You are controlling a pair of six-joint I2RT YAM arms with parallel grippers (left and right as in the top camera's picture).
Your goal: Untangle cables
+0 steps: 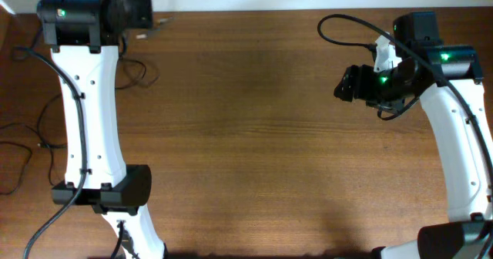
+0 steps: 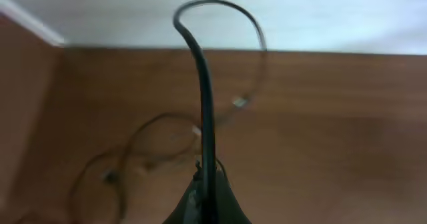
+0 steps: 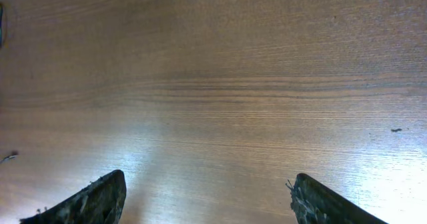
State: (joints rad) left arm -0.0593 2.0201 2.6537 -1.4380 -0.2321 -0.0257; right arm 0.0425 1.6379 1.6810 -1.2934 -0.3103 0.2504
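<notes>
Thin black cables lie in loose loops on the wooden table at the far left, beside my left arm. More thin strands trail at the left edge. My left gripper is at the far left corner. In the left wrist view it is shut on one black cable, which rises from the jaws and arches over. Blurred loops and a small plug end lie on the table beyond. My right gripper hovers at the right, open and empty above bare wood.
The table's back edge meets a white wall just beyond my left gripper. A thicker black arm cable loops above my right gripper. A small dark speck marks the wood on the right.
</notes>
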